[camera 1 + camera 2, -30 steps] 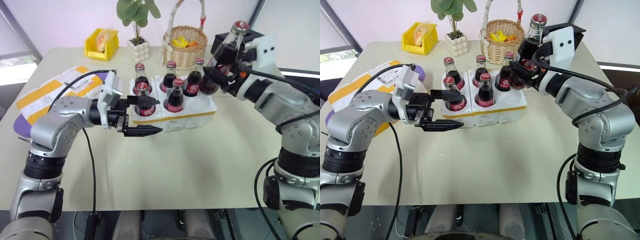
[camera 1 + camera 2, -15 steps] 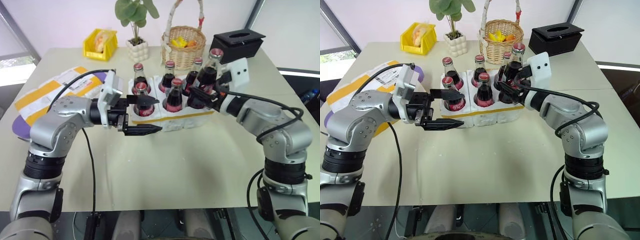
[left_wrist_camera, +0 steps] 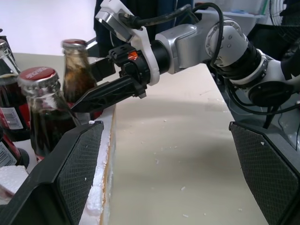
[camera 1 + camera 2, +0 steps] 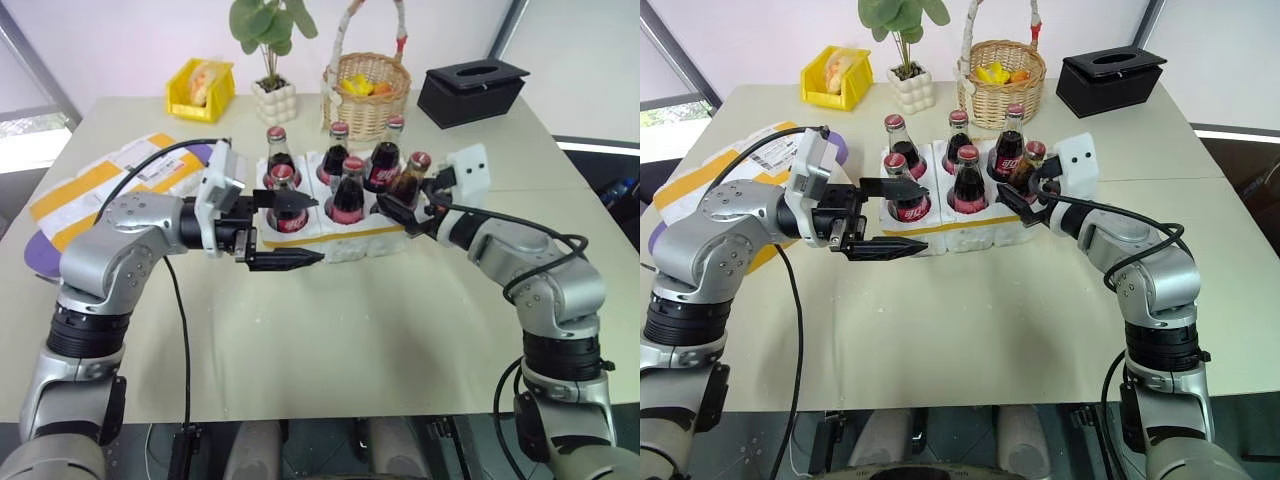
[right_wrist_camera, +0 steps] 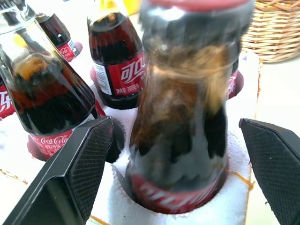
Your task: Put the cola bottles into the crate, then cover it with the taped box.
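At the worktop's left edge the taped box [image 4: 95, 185] is seen lying flat, its yellow bands and printed label facing up. At the far left of the worktop a yellow bin [image 4: 203, 88] stands, with a potted plant [image 4: 272, 60] just beside it.

The left tool [image 4: 285, 228] is held level at the crate's left end with its two black fingers spread wide apart and nothing between them; one finger [image 4: 285, 262] lies along the crate's near side, the other over the nearest bottle.

The crate [image 4: 345, 235] sits in the middle of the worktop, and all six cola bottles [image 4: 969, 180] are standing in its holes. The sixth bottle [image 4: 410, 180], in the near right hole, is flanked by the right tool [image 4: 1022, 195], whose fingers are parted.

The head views do not make clear whether the fingers touch that bottle. In the right wrist view the bottle [image 5: 185, 112] is shown seated in its hole, foaming inside, with a finger [image 5: 70, 168] on either side and a gap to each. In the left wrist view the right tool [image 3: 101, 84] is seen from the side, its fingers beside the same bottle above the crate's edge.

Behind the crate a woven basket [image 4: 370, 85] is placed, and a black box [image 4: 470, 90] stands near the far right corner.
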Action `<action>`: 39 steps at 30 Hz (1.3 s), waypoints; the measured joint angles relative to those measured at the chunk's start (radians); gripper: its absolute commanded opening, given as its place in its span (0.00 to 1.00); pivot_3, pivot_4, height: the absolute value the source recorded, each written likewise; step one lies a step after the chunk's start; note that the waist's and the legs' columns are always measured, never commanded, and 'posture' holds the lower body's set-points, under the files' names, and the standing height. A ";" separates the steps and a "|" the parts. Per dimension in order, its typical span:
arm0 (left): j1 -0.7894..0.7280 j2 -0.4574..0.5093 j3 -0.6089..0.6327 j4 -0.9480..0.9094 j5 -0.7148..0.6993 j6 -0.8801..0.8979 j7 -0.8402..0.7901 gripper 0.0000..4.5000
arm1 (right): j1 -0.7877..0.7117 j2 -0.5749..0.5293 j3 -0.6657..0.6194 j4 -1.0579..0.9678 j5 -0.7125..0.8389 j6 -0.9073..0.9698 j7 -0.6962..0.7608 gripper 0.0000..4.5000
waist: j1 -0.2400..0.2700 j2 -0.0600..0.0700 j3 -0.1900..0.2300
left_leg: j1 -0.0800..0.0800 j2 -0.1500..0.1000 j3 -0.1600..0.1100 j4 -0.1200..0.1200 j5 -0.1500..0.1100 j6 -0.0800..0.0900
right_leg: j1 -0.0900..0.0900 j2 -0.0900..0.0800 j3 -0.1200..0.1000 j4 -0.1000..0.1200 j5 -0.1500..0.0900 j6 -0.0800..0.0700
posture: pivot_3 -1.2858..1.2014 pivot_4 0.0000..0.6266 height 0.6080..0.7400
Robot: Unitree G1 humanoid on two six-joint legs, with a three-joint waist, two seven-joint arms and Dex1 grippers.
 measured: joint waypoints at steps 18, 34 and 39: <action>0.039 0.070 0.082 -0.004 0.037 -0.024 0.060 1.00 | 0.429 -0.359 -0.595 -0.335 0.354 0.035 0.349 0.98 | 0.001 -0.001 0.001 | 0.005 0.000 0.000 0.000 0.000 0.000 | 0.005 0.000 0.000 -0.001 -0.001 -0.001 | 0.52 0.24 1.00; 0.558 0.306 0.445 -0.198 0.401 -0.223 0.268 1.00 | 0.491 -0.521 -0.598 -0.364 0.743 0.032 0.464 0.98 | 0.003 -0.008 0.001 | 0.007 0.001 0.003 -0.002 0.000 0.000 | 0.005 -0.001 0.001 -0.005 0.000 -0.003 | 0.52 0.24 1.00; 0.791 0.307 0.629 -0.120 0.619 -0.496 0.305 1.00 | 0.466 -0.544 -0.550 -0.327 0.728 0.004 0.494 0.98 | 0.006 -0.008 0.001 | 0.004 0.002 0.003 -0.003 -0.001 -0.001 | 0.005 -0.002 0.001 -0.012 0.001 -0.004 | 0.52 0.24 1.00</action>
